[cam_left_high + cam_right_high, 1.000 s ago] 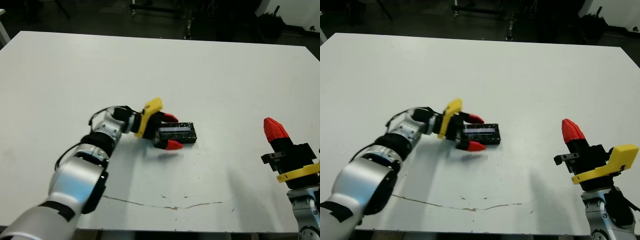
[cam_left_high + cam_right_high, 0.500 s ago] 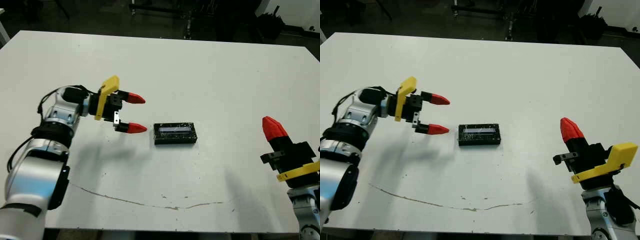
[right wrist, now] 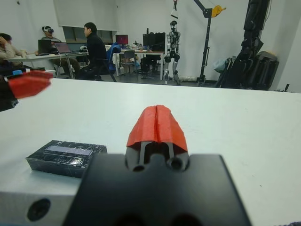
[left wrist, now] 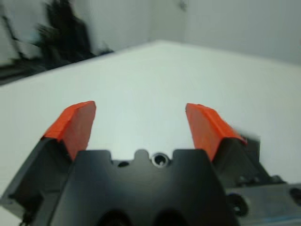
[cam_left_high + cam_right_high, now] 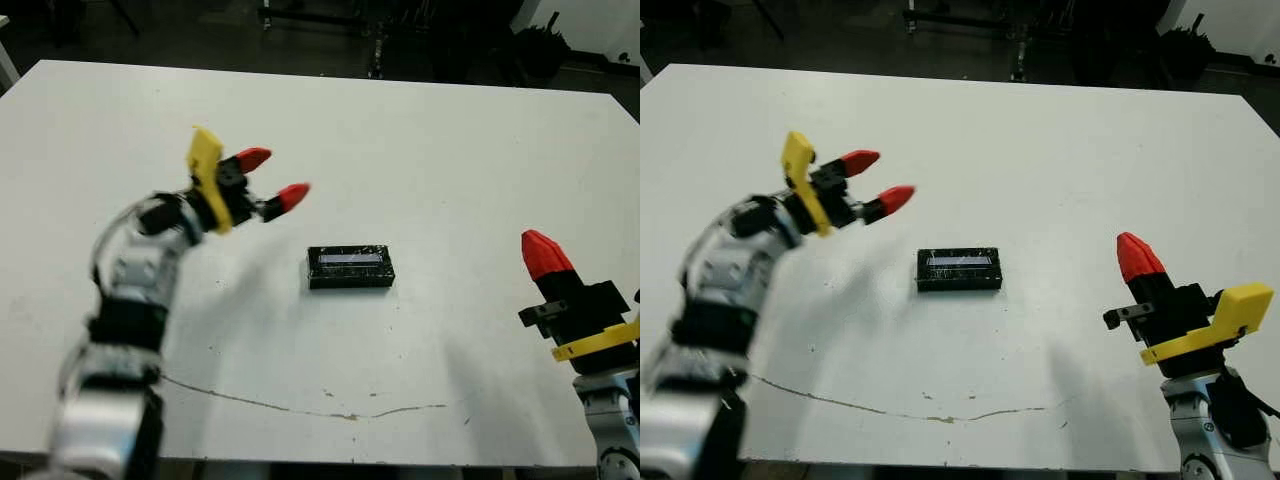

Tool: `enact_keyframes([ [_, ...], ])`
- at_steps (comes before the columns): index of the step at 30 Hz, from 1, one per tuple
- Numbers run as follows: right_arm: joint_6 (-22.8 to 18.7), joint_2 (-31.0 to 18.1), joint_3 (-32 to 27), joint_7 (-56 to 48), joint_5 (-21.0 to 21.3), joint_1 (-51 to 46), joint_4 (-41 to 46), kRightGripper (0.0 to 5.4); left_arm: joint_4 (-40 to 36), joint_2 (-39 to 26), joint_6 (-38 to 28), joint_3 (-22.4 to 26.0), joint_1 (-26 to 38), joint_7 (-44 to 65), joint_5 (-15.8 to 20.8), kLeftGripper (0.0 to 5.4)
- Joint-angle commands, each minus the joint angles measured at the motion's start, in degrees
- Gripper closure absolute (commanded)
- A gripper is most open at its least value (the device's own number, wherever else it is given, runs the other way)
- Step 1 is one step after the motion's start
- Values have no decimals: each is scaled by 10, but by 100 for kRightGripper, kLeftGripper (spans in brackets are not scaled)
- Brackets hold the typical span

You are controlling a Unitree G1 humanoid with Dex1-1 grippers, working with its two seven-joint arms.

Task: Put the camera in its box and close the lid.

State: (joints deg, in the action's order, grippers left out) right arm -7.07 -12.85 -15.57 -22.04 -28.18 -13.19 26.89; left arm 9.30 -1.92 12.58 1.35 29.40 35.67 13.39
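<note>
Left eye view: closed box with lid [image 5: 350, 267] on, flat near mid-bench [image 5: 420, 140]. Left tool [image 5: 272, 178] raised at its 10 o'clock, well apart, fingers spread, empty. Right tool [image 5: 541, 252] at 3 o'clock, well apart, tips pressed together, empty.

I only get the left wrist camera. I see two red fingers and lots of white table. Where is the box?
Observer: The box sits on the table, apart from the left gripper, off to the robot's right of it.
Operator: Is its lid on?
Observer: Yes. The lid, with its pale stripe, lies flat on top. No camera is in sight.
Operator: What is the other hand doing?
Observer: The right gripper is shut and holds nothing, well to the box's right.
</note>
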Motion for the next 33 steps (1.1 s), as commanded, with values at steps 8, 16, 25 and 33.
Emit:
enact_keyframes([
  [8, 4, -2, 1, 0, -5, 1, -8, 540, -91, 77, 67, -80, -54, -132, -12, 260],
  [16, -3, -1, 6, 11, -1, -3, 3, 540, -93, 71, 143, -138, -71, -173, -42, 383],
  [25, 8, -1, 9, 11, 6, -5, 2, 540, -23, 67, 226, -177, -61, -195, -80, 523],
  [33, 7, 1, 8, 8, -2, -6, -1, 540, 1, 48, 230, -211, -76, -168, -90, 539],
])
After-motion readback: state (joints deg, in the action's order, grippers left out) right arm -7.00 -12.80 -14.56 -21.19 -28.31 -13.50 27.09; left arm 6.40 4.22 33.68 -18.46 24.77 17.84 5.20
